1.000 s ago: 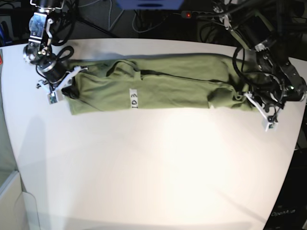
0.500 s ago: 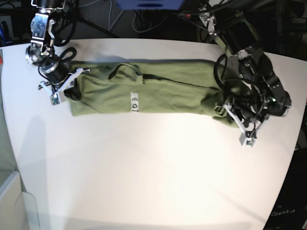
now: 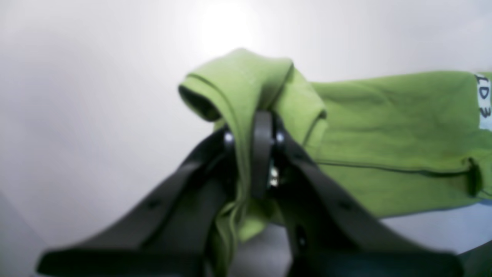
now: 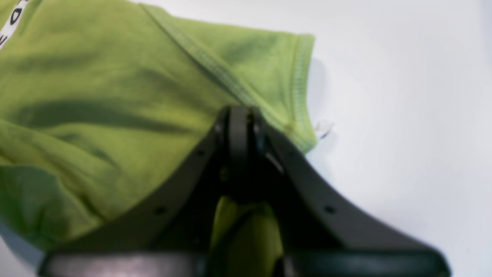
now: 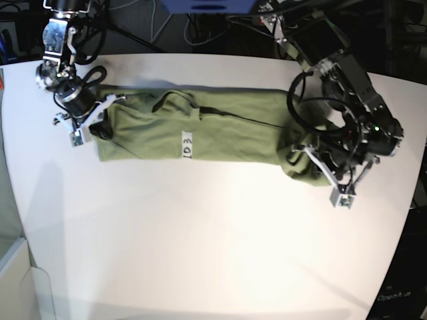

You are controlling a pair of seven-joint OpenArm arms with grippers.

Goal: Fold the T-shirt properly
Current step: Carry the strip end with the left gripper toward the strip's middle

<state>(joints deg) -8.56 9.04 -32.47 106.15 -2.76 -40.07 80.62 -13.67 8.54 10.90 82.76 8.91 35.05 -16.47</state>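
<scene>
The olive-green T-shirt [image 5: 220,130] lies as a long band across the far half of the white table [image 5: 200,253], its white "ID3" tag [image 5: 187,145] facing up. At the band's right end in the base view, my left gripper [image 5: 304,159] is shut on a bunched fold of cloth that is raised and turned inward. The left wrist view shows that gripper [image 3: 262,129] with the T-shirt [image 3: 384,127] pinched between its jaws. My right gripper [image 5: 99,125] is shut on the band's left end. In the right wrist view this gripper [image 4: 238,117] clamps the T-shirt [image 4: 115,96] next to a stitched sleeve hem.
Dark cables and equipment [image 5: 200,27] crowd the space behind the table's far edge. A pale box [image 5: 13,280] stands off the table at the lower left. The left arm's black links [image 5: 347,87] arch over the T-shirt's right end.
My left gripper has carried the T-shirt's right end leftward and toward the front, shortening the band. The right gripper has kept its hold and hardly moved.
</scene>
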